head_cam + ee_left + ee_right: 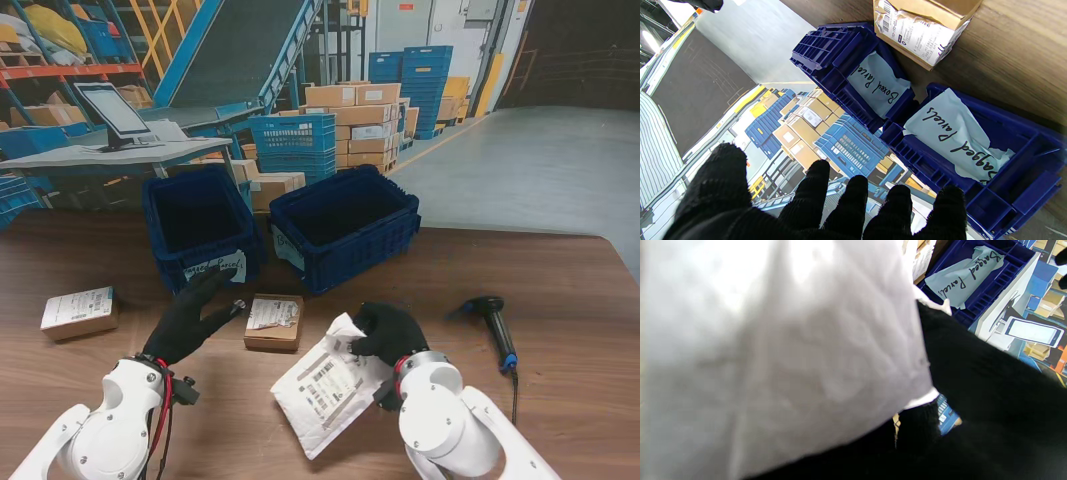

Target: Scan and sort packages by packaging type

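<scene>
My right hand [388, 334] is shut on one corner of a white bagged parcel [325, 385] with a barcode label, nearer to me than the two bins. In the right wrist view the bag [773, 356] fills most of the picture, with my black fingers [990, 390] against it. Open with its fingers spread, my left hand [195, 315] hovers in front of the left blue bin [200, 225], labelled "Bagged Parcels" [957, 133]. The right blue bin [345, 225] reads "Boxed Parcels" [878, 83]. A small cardboard box [273, 322] lies between my hands.
A second labelled cardboard box [80, 312] lies at the table's far left. A black handheld scanner [497, 330] with its cable rests to the right of my right hand. Beyond the table's far edge are a monitor [112, 112], crates and stacked cartons.
</scene>
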Robot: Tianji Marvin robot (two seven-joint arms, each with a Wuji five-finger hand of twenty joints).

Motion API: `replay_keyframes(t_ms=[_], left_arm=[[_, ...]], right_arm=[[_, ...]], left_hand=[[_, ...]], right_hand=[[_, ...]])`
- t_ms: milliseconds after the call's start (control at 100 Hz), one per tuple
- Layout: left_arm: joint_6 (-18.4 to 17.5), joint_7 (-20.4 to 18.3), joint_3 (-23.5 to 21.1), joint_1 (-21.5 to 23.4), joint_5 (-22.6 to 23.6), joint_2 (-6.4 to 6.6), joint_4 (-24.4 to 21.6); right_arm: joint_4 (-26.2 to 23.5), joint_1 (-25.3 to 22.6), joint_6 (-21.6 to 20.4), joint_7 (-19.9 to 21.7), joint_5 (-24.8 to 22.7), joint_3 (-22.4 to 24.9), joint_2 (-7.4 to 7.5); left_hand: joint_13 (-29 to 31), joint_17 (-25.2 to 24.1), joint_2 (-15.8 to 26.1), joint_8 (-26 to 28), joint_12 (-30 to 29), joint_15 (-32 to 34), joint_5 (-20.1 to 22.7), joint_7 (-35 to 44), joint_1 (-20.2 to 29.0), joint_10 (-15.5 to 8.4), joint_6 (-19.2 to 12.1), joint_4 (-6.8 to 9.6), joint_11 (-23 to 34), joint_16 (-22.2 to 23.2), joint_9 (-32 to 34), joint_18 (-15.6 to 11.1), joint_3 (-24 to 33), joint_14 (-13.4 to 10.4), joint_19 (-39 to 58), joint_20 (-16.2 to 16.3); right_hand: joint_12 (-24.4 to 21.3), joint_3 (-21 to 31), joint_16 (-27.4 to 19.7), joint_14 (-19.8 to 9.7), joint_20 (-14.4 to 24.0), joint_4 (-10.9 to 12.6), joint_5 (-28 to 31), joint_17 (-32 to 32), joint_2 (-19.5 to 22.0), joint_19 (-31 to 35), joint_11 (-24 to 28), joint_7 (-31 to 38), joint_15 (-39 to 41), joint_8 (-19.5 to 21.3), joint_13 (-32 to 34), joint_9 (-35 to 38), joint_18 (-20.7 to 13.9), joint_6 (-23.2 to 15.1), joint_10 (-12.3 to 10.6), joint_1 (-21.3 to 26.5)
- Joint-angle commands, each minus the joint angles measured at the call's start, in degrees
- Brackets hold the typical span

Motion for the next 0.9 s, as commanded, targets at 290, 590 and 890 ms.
replay_keyframes(t_ms=[290,590,890], left_arm=[[0.3,-0.9,-0.2,0.6,-0.1,-0.18,-1.0],[0.4,-0.8,-0.4,0.7,-0.1,-0.21,-1.1],[0.2,-0.8,-0.3,0.7,0.1,-0.18,-1.1]], right_arm=[[6.3,5.2,0.1,-2.4,4.9,-3.9,-3.18],[10.0,6.9,-0.9,-3.6,7.8,-5.7,-4.11],[13.4,7.7,-2.8,-2.9,9.0,-6.5,-4.11]], left_hand=[[-0.5,-0.5,0.3,0.6,0.2,0.3,0.0,-0.1,-0.5,0.3,-0.3,1.59,-0.5,0.2,-0.1,0.4,-1.6,0.7,1.6,-0.3],[-0.6,-0.5,0.3,0.6,0.2,0.2,0.0,-0.1,-0.5,0.4,-0.2,1.61,-0.6,0.2,-0.1,0.5,-1.6,0.7,1.7,-0.3],[-0.4,-0.5,0.2,0.6,0.2,0.3,0.0,-0.1,-0.5,0.2,-0.3,1.61,-0.5,0.2,0.0,0.5,-1.6,0.8,1.7,-0.3]], right_hand=[[-0.2,1.9,-0.3,-0.7,0.5,1.5,1.7,0.8,-0.3,2.2,0.1,-0.1,0.3,0.9,1.7,0.4,-0.3,-0.3,0.6,3.1],[-0.1,1.9,-0.4,-0.8,0.3,1.4,1.7,0.7,-0.3,2.3,0.3,-0.2,0.4,1.1,1.5,0.3,-0.3,-0.2,0.6,3.1],[-0.2,2.1,-0.5,-0.7,0.2,1.4,1.7,0.6,-0.5,2.3,0.3,-0.2,0.4,1.1,1.4,0.2,-0.3,-0.1,0.6,3.1]])
